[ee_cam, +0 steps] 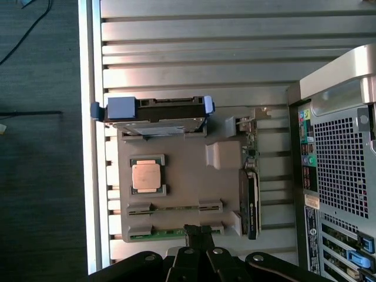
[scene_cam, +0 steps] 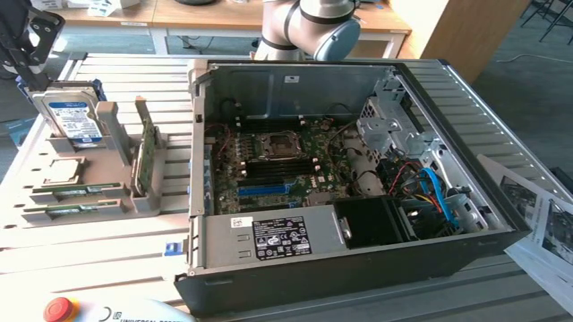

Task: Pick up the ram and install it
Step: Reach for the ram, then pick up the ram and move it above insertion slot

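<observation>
Two ram sticks lie on edge in the grey holder tray (scene_cam: pixel 117 201): one ram stick (scene_cam: pixel 76 192) and a second ram stick (scene_cam: pixel 64 210) nearer the front. In the wrist view they are thin strips, the first ram (ee_cam: pixel 176 207) and the second ram (ee_cam: pixel 154 234). My gripper (ee_cam: pixel 198 231) hangs high over the second stick, fingers together with nothing between them. In the exterior view the gripper (scene_cam: pixel 29 50) is the dark shape above the tray's far left corner. The open computer case (scene_cam: pixel 501 221) shows the motherboard (scene_cam: pixel 268 168) with its blue slot (scene_cam: pixel 264 190).
The tray also carries a hard drive (scene_cam: pixel 72 117) standing up, a CPU (scene_cam: pixel 61 171) and a broader green card (scene_cam: pixel 143 147) on edge. Papers (scene_cam: pixel 537 215) lie at the exterior view's right. A red stop button (scene_cam: pixel 58 308) sits at the front. The slatted table edge (ee_cam: pixel 88 147) runs beside the tray.
</observation>
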`<state>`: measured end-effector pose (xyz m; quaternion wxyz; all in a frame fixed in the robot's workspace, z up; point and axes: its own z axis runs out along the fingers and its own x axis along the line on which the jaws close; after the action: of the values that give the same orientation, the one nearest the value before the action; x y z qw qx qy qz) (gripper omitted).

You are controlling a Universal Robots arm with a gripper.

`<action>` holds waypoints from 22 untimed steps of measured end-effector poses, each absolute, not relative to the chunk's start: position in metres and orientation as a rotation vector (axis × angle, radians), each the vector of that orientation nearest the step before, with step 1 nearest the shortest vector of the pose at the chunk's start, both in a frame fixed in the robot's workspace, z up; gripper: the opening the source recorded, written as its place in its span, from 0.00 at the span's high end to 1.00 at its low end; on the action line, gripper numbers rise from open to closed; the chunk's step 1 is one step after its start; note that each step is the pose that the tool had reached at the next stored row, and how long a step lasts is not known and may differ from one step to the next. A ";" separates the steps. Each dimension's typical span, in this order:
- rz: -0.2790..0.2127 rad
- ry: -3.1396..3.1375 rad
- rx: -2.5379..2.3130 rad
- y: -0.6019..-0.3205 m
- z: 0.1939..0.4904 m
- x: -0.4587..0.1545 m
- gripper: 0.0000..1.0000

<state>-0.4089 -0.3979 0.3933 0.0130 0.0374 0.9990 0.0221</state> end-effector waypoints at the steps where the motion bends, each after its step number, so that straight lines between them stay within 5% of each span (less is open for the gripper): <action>1: 0.069 3.113 0.116 -0.398 0.393 -0.409 0.89; 22: 0.070 3.116 0.022 -0.398 0.393 -0.409 0.89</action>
<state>-0.4090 -0.3978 0.3933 0.0123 0.0072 0.9996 0.0225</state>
